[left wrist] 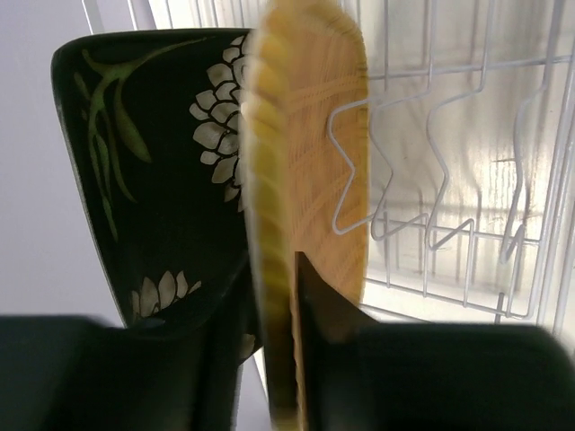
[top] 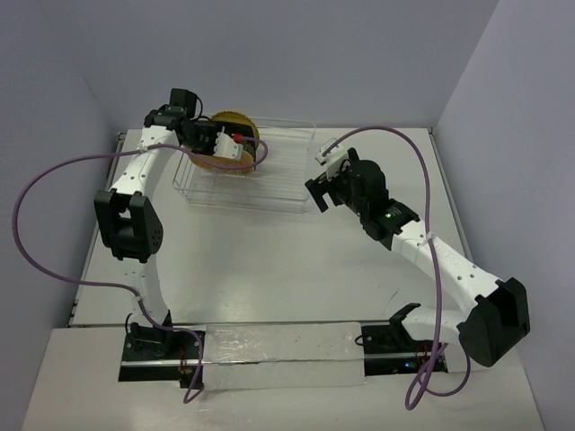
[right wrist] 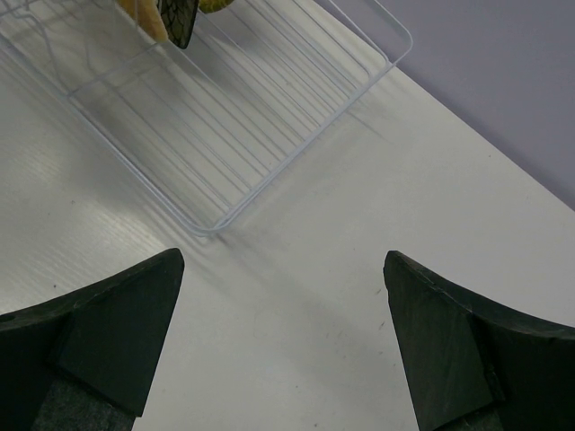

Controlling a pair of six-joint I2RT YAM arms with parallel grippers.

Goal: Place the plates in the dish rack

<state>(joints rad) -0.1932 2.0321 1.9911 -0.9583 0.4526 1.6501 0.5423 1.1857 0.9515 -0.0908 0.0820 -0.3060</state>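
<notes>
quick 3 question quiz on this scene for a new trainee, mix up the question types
1. Fill in the blank: the tan woven plate is on edge in the dish rack, right beside the ____ floral plate.
2. Multiple choice: the left end effector is shut on A) the floral plate, B) the tan woven plate, C) nothing.
3. True or false: the right end effector is carrying a plate.

Key
1. black
2. B
3. False: it is open and empty.
</notes>
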